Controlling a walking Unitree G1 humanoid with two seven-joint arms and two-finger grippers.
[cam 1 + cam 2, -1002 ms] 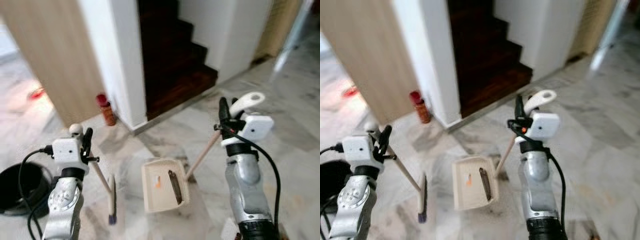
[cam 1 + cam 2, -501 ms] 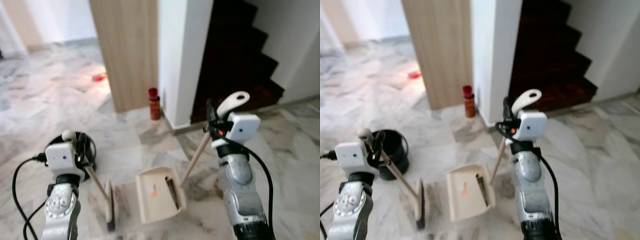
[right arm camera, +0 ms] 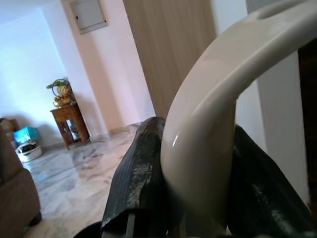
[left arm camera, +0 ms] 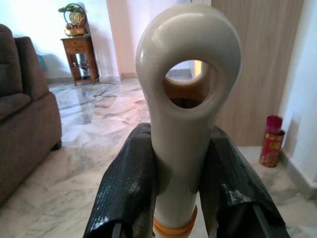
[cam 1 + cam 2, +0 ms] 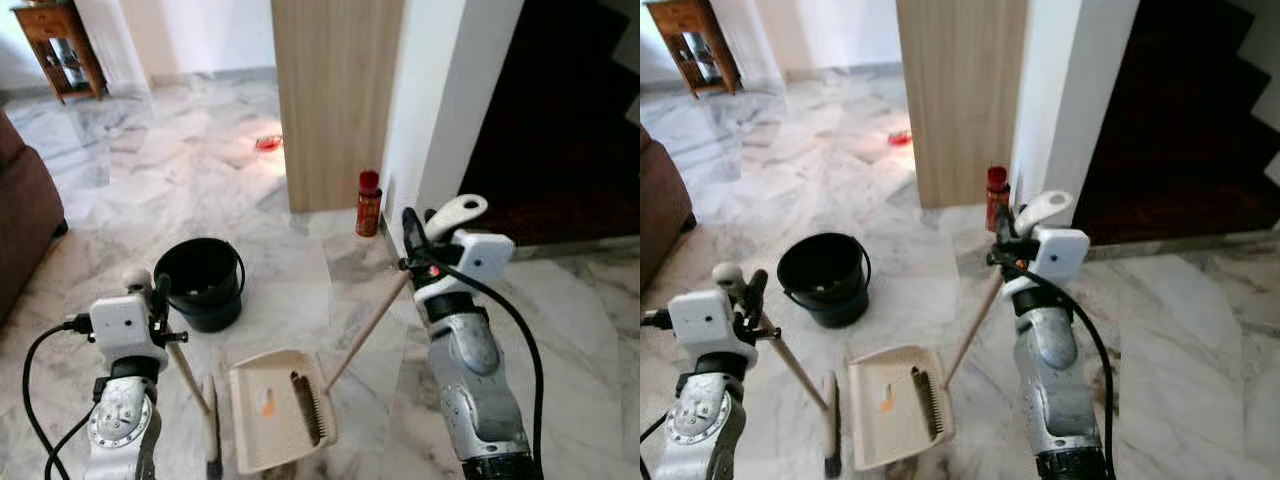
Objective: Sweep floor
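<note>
A broom (image 5: 211, 425) is being held by the left gripper (image 4: 181, 173), whose jaws are being kept closed on the pale looped top of its handle; the stick is being slanted down to the brush head, which is being rested on the marble floor (image 5: 170, 190) just beside the dustpan (image 5: 275, 422). The dustpan is being held by the right gripper (image 3: 198, 178), its jaws being clamped on the curved cream grip at the top of the long wooden handle. The pan is being laid flat on the floor between the two arms, with a small orange scrap (image 5: 266, 406) and a dark comb-like strip being carried inside it. A black bucket (image 5: 202, 284) is being stood on the floor near the pan, beyond the left arm. A red bottle (image 5: 369, 203) is being stood at the foot of the white wall corner, beside a wooden panel (image 5: 335, 100). A dark stairwell (image 5: 560, 120) is being seen beyond the wall, a brown sofa (image 4: 25, 134) at the robot's left, and a small wooden side table (image 5: 58, 40) in the far corner.
</note>
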